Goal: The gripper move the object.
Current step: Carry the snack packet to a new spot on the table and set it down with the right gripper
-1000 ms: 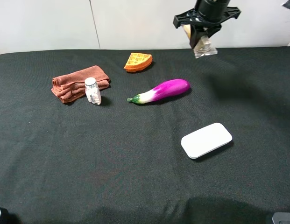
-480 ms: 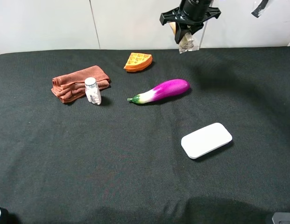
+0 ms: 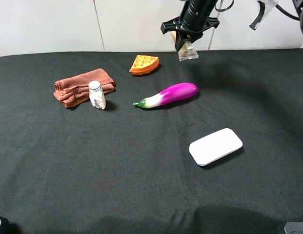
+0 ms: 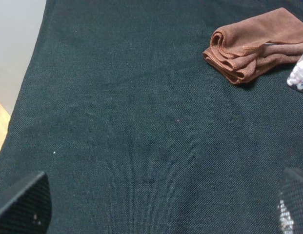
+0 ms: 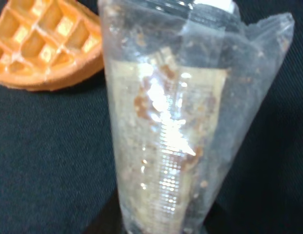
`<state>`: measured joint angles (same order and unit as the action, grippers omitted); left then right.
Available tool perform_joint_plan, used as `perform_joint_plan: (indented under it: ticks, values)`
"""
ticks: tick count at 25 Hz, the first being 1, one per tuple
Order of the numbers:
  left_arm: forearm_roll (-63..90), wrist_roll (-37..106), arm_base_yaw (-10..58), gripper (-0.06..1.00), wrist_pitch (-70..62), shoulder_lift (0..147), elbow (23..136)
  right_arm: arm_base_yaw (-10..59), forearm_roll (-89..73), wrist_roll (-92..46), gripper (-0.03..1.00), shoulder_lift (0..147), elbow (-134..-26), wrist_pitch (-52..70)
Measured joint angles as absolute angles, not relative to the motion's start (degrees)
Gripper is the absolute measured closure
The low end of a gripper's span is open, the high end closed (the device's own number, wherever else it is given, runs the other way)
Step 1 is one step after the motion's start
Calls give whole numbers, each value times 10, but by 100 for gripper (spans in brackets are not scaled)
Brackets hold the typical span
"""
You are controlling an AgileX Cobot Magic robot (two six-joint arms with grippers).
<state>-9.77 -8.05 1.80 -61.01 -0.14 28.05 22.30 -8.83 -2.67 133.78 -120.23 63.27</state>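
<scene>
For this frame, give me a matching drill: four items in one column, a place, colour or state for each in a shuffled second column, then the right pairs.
Things:
1. snack packet
2. eggplant
3. white case
4. small bottle

Place, colour or state:
A. standing beside the brown towel
B. lying flat, nearest the high camera
C. held in the air by the right gripper
D. purple with a white end

Pairs: 1-C, 2-D, 3-B, 4-A

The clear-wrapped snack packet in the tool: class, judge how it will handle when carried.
Probably light: the snack packet hangs from the right tool. Its glossy wrap looks slippery, so it may slip. Crumbs inside suggest brittle contents.
</scene>
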Motion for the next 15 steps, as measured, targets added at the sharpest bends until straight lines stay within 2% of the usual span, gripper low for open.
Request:
perform_joint_plan:
  ticks: [15]
  values:
    - [-98,-80,18,-1,-610,-1,281,223,-111,-58,83,1397,-1224,585]
